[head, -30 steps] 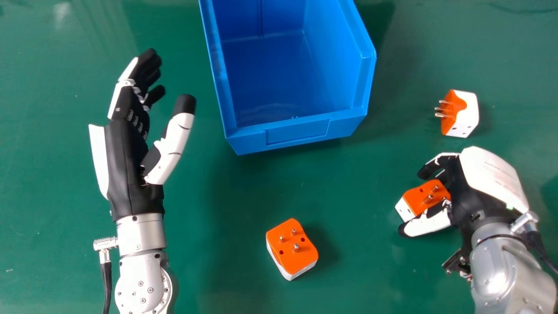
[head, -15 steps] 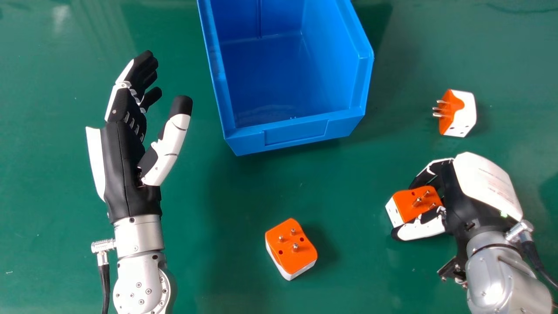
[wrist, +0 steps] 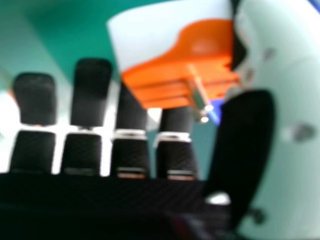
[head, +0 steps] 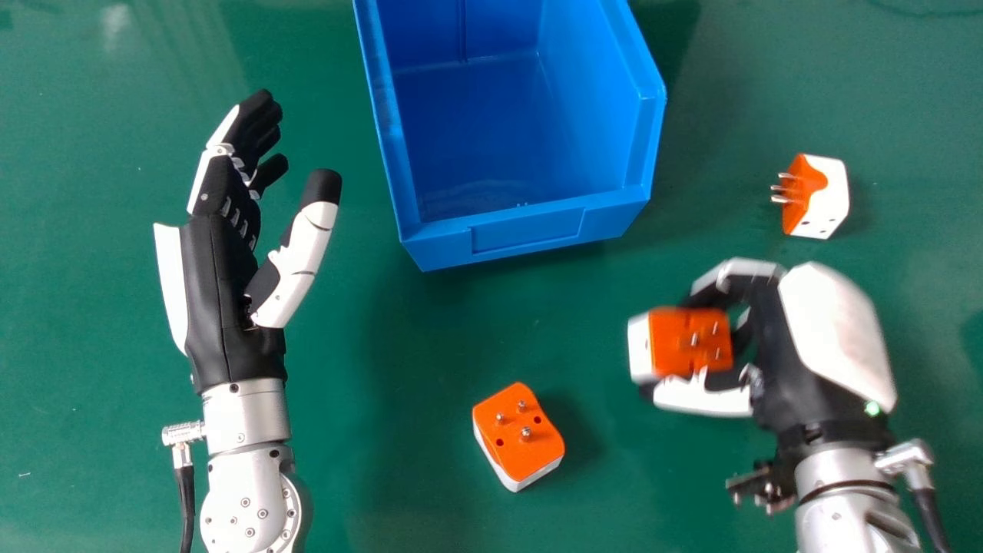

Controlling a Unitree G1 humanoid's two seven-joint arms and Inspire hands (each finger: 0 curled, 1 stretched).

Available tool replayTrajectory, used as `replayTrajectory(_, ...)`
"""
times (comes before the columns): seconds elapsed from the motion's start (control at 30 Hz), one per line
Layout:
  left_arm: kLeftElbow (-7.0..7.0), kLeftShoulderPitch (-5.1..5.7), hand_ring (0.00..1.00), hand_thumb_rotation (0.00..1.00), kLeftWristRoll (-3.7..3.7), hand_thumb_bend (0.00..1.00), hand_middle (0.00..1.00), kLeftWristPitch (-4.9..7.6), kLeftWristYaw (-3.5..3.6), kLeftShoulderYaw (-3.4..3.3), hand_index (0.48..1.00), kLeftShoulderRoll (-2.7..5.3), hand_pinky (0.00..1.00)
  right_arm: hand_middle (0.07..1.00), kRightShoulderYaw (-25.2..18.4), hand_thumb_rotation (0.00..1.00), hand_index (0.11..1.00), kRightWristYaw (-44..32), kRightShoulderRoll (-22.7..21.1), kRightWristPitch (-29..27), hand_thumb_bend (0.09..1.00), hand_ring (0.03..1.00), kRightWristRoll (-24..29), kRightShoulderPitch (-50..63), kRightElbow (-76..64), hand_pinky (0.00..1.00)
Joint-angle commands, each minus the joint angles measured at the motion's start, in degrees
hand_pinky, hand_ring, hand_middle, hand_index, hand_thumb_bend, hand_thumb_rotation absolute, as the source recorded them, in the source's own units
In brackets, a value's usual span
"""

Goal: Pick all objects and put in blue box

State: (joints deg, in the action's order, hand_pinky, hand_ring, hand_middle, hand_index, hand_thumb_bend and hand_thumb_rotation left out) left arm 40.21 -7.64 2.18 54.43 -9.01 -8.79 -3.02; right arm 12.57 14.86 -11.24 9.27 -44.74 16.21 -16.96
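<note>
Tabletop glossy green (left hand open, right hand closed round orange-white adapter)

Glossy green tabletop, pale reflections.

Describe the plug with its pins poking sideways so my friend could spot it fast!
Find the blue box, then look right of it in the head view, to the plug lying beyond the right hand. It is orange and white, like the others. But its pins point sideways, toward the box, while those of the held plug and the near plug point up.
</note>
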Motion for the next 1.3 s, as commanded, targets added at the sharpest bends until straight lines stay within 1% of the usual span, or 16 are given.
replayTrajectory(0.0, -0.68, -0.06, 0.86, 0.51, 0.34, 0.68, 0.85, 0.89, -0.15, -0.09, 0.813, 0.05, 0.83, 0.493, -1.0, 0.00, 0.513, 5.6, 0.6, -4.5, 0.496, 0.377, 0.3, 0.9, -1.5, 0.25)
replayTrajectory(0.07, -0.67, -0.06, 0.86, 0.51, 0.36, 0.68, 0.85, 0.83, -0.18, -0.05, 0.813, 0.11, 0.83, 0.484, -1.1, 0.00, 0.510, 10.2, 1.1, -8.3, 0.494, 0.373, 0.2, 1.0, -0.5, 0.25)
replayTrajectory(0.17, -0.56, -0.11, 0.86, 0.51, 0.95, 0.68, 0.85, 0.76, -0.70, -0.02, 0.814, 0.12, 0.83, 0.486, -1.1, 0.00, 0.511, 16.2, 1.3, -13.8, 0.494, 0.380, -0.1, 0.2, 1.9, 0.27)
replayTrajectory(0.3, -0.27, -0.19, 0.86, 0.51, 1.28, 0.68, 0.85, 0.97, -1.22, 0.11, 0.814, 0.18, 0.83, 0.491, -0.4, 0.00, 0.512, 23.8, 3.0, -22.2, 0.494, 0.384, 1.2, -1.2, 6.0, 0.28)
replayTrajectory(0.47, -0.19, -0.26, 0.86, 0.51, 1.79, 0.68, 0.85, 0.86, -1.81, 0.09, 0.814, 0.19, 0.82, 0.510, 1.0, 0.00, 0.499, 28.7, 3.6, -28.7, 0.494, 0.403, -0.2, -3.5, 9.8, 0.29)
replayTrajectory(0.53, 0.06, -0.38, 0.86, 0.51, 1.87, 0.68, 0.85, 1.02, -1.81, 0.12, 0.813, 0.16, 0.82, 0.515, 1.8, 0.00, 0.495, 30.3, 4.0, -30.2, 0.494, 0.409, -1.1, -4.2, 10.7, 0.29)
replayTrajectory(0.57, 0.20, -0.46, 0.86, 0.51, 1.85, 0.68, 0.85, 1.09, -1.79, 0.14, 0.813, 0.16, 0.82, 0.515, 2.2, 0.00, 0.495, 30.7, 4.3, -30.7, 0.494, 0.409, -1.4, -4.5, 11.0, 0.29)
replayTrajectory(0.7, 0.55, -0.76, 0.86, 0.51, 2.10, 0.68, 0.85, 1.11, -2.17, 0.12, 0.814, 0.16, 0.82, 0.526, 3.5, 0.00, 0.491, 32.1, 4.9, -32.2, 0.493, 0.417, -3.1, -5.9, 11.5, 0.30)
replayTrajectory(0.8, 0.82, -1.14, 0.86, 0.51, 1.74, 0.68, 0.85, 1.39, -1.97, 0.13, 0.813, 0.16, 0.82, 0.533, 4.1, 0.00, 0.487, 32.5, 5.1, -32.5, 0.493, 0.423, -4.5, -7.7, 11.5, 0.30)
replayTrajectory(0.9, 0.81, -1.39, 0.86, 0.51, 2.33, 0.68, 0.85, 1.09, -2.35, 0.16, 0.812, -0.01, 0.82, 0.535, 4.3, 0.00, 0.486, 31.7, 5.5, -31.9, 0.493, 0.425, -5.8, -10.4, 10.8, 0.30)
replayTrajectory(1.03, 0.89, -1.86, 0.86, 0.51, 2.72, 0.68, 0.85, 0.96, -2.91, 0.21, 0.812, 0.05, 0.82, 0.537, 4.4, 0.00, 0.487, 30.2, 5.2, -31.1, 0.493, 0.425, -7.7, -14.8, 10.2, 0.30)
replayTrajectory(1.1, 1.16, -2.23, 0.86, 0.51, 2.26, 0.68, 0.85, 1.18, -2.74, 0.21, 0.812, 0.22, 0.82, 0.538, 4.4, 0.00, 0.488, 29.3, 5.2, -30.5, 0.493, 0.425, -8.4, -17.4, 10.5, 0.30)
replayTrajectory(1.13, 1.24, -2.40, 0.86, 0.51, 2.22, 0.68, 0.85, 1.15, -2.75, 0.20, 0.812, 0.27, 0.82, 0.538, 4.3, 0.00, 0.488, 29.1, 5.0, -30.6, 0.493, 0.425, -8.6, -19.0, 11.2, 0.30)
replayTrajectory(1.2, 1.16, -2.60, 0.86, 0.51, 2.76, 0.68, 0.85, 0.87, -3.16, 0.20, 0.812, 0.20, 0.82, 0.539, 4.2, 0.00, 0.488, 28.1, 4.5, -30.8, 0.493, 0.425, -8.4, -22.4, 12.8, 0.30)
replayTrajectory(1.23, 1.11, -2.68, 0.86, 0.51, 2.83, 0.68, 0.85, 0.75, -3.22, 0.20, 0.812, 0.19, 0.82, 0.538, 4.1, 0.00, 0.489, 27.6, 4.4, -30.7, 0.493, 0.428, -8.1, -23.8, 13.5, 0.30)
replayTrajectory(1.27, 1.04, -2.74, 0.86, 0.51, 2.62, 0.68, 0.85, 0.68, -3.09, 0.20, 0.812, 0.23, 0.82, 0.538, 4.1, 0.00, 0.489, 27.1, 4.2, -30.4, 0.493, 0.428, -8.0, -25.0, 14.2, 0.30)
